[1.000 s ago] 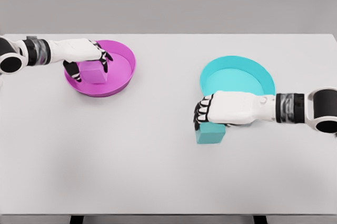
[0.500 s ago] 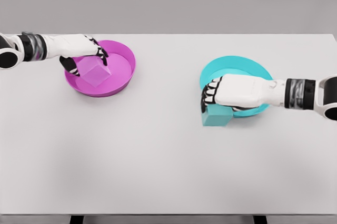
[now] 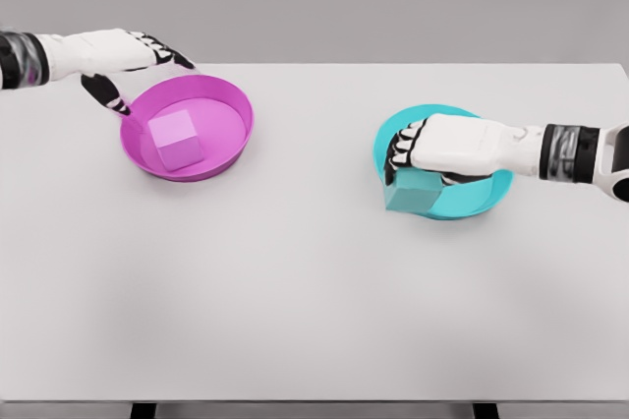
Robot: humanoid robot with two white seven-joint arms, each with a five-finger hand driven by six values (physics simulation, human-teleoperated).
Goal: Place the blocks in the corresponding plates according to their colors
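Our right hand (image 3: pixel 432 153) is curled around the teal block (image 3: pixel 410 193), which hangs just under our fingers at the near-left rim of the teal plate (image 3: pixel 482 198). From here we cannot tell whether the block has cleared the rim or is overlapping it. Our left hand (image 3: pixel 123 60) holds nothing, its fingers spread loosely, and it sits up and to the far-left of the magenta plate (image 3: pixel 231 109). The magenta block (image 3: pixel 175 139) lies inside that plate, below and to the right of our left fingers, apart from them.

The risk we judge greatest is on the right side. If we let go with the block half over the rim, it could tip outward onto the table (image 3: pixel 295 281) or lodge tilted on the plate's wall. A low carry could also catch the rim and shove the plate away from our palm. We would want the block further toward our wrist, over the plate's floor, before loosening.

On the left, a careless sweep back toward us could clip the magenta plate's far rim.

Room is generous: the table spreads bare on the near side of both hands and between them. The plates are well apart, and the table's back edge lies just beyond our left hand.
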